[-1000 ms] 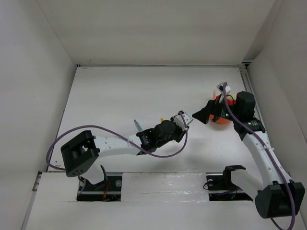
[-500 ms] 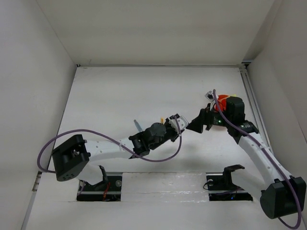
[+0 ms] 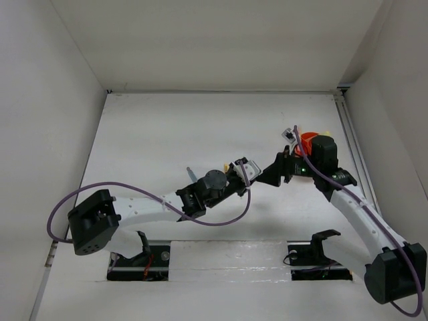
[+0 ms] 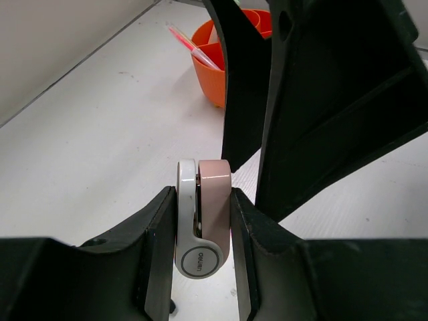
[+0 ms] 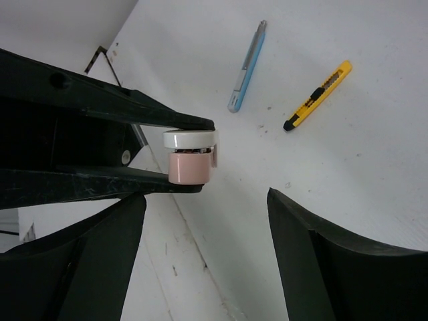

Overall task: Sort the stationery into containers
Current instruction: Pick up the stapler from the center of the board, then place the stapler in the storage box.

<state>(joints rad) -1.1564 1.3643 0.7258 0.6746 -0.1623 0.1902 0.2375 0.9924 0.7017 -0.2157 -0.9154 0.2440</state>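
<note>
Left pincer point(image 3: 242, 168) at mid-table point(image 3: 167, 127) pinched the small grey-pink piece point(image 4: 204, 227), right pincer point(image 5: 207, 200) spread just right of it, blue pen point(image 5: 246, 67) and yellow-black cutter point(image 5: 317, 93) lay left, orange tub point(image 4: 210, 77) farther right held a red pen point(image 4: 190, 48)

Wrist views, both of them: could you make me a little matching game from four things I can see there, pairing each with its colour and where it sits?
Things:
1. slim pen
2. cutter
3. small two-tone piece
4. round tub

Descriptions:
A. orange, with a red pen leaning inside
B. white and pink, clamped in the left gripper
C. yellow and black, flat on the table
D. pale blue, flat on the table

Pairs: 1-D, 2-C, 3-B, 4-A.
</note>
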